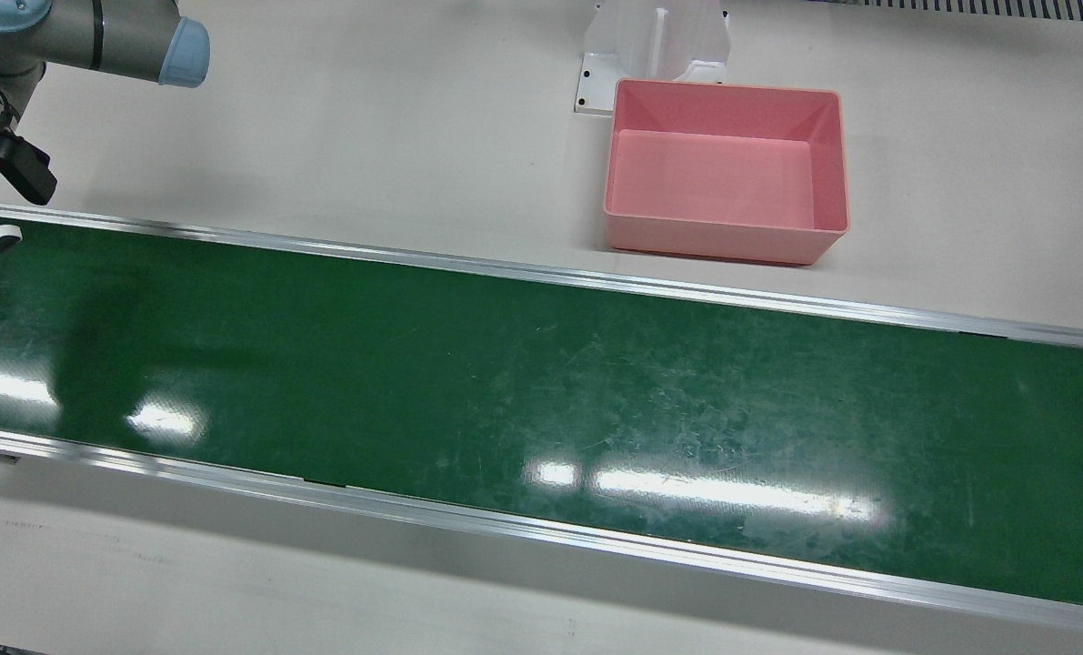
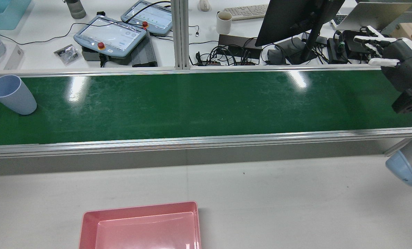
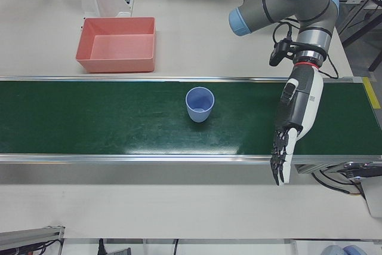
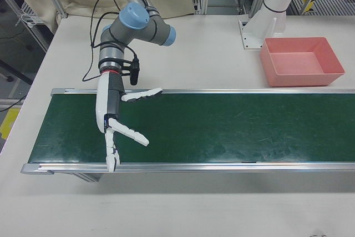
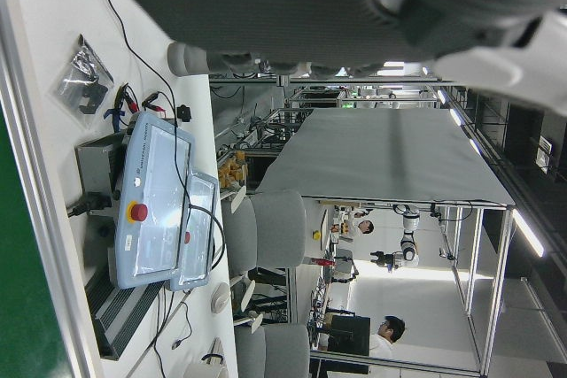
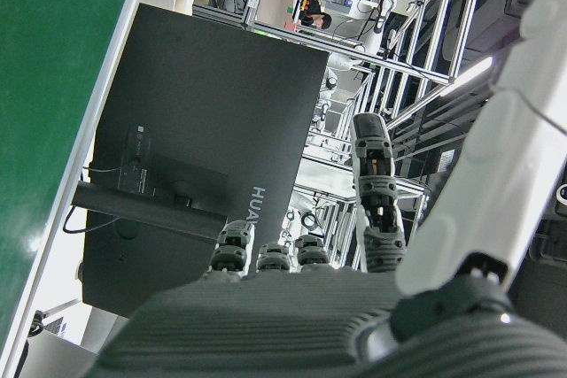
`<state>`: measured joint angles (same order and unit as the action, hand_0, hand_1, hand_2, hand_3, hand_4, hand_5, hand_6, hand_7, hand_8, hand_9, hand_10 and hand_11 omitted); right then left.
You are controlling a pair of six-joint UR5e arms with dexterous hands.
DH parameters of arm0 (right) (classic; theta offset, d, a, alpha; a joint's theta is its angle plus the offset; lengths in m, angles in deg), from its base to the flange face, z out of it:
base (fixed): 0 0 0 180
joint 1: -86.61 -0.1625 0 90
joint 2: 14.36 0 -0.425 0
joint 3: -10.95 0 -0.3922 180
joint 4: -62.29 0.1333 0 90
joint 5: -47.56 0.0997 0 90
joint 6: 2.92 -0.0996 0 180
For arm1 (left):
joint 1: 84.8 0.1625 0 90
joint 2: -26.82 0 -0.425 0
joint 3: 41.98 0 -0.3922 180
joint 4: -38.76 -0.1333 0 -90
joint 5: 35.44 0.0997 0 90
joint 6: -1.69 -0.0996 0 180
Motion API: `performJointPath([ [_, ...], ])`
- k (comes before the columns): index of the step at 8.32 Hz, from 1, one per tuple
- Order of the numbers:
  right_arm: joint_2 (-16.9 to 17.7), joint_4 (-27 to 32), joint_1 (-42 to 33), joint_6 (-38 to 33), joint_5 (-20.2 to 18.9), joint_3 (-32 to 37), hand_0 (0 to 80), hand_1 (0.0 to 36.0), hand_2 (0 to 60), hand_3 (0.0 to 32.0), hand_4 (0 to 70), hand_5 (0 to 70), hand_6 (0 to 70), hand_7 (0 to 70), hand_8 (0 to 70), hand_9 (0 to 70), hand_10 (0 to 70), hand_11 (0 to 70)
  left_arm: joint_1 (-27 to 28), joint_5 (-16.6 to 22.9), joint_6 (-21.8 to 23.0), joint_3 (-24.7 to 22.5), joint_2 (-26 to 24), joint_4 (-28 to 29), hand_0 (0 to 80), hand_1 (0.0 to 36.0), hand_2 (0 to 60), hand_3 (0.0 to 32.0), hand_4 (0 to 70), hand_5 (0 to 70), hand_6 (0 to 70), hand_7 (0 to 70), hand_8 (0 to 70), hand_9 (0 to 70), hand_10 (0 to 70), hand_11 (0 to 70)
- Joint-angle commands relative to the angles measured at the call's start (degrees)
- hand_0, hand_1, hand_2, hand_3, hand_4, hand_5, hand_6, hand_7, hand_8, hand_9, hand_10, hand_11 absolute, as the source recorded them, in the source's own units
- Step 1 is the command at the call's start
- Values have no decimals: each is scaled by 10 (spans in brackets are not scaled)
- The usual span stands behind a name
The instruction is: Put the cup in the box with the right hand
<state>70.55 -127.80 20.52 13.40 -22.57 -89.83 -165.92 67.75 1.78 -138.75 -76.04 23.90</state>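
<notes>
While hovering empty and spread with right hand point(image 2: 389, 52) at three o'clock in rear view, facing cup point(image 2: 12, 94) upright on belt point(image 2: 206, 103), far off at nine. Risking tipping it by a sideways bump, or brushing left hand point(image 3: 292, 129), also spread and empty. Having free table toward box point(image 2: 140, 224) at six, crossing only the belt rail point(image 2: 206, 140).

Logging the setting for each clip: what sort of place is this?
Probably a robotics lab or test cell, not a home. A green conveyor belt crosses a white table, teach pendants and a monitor sit behind it, and a blue cup rides the belt.
</notes>
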Motion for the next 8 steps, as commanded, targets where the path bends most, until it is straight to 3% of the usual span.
performJointPath([
  [1,10,63,-1,59,8,-1,498,78,0,0,256,39,36,51,23,55,72,116,0,0,-1,0,-1,0,0,0,0,0,0,0,0,0,0,0,0,0],
  [2,28,109,1,95,9,1,503,68,0,0,133,48,32,17,31,67,70,117,0,0,0,0,-1,0,0,0,0,0,0,0,0,0,0,0,0,0],
  [4,33,127,2,107,10,4,515,50,0,0,109,51,32,19,31,66,66,112,0,0,0,0,-1,0,0,0,0,0,0,0,0,0,0,0,0,0],
  [5,32,128,5,104,17,22,514,51,0,0,64,54,31,13,31,66,65,112,0,1,0,0,-1,0,0,0,0,0,0,0,0,0,0,0,0,0],
  [8,32,128,9,100,18,26,507,58,0,0,107,50,33,26,32,68,64,109,0,0,0,0,-1,0,0,0,0,0,0,0,0,0,0,0,0,0],
])
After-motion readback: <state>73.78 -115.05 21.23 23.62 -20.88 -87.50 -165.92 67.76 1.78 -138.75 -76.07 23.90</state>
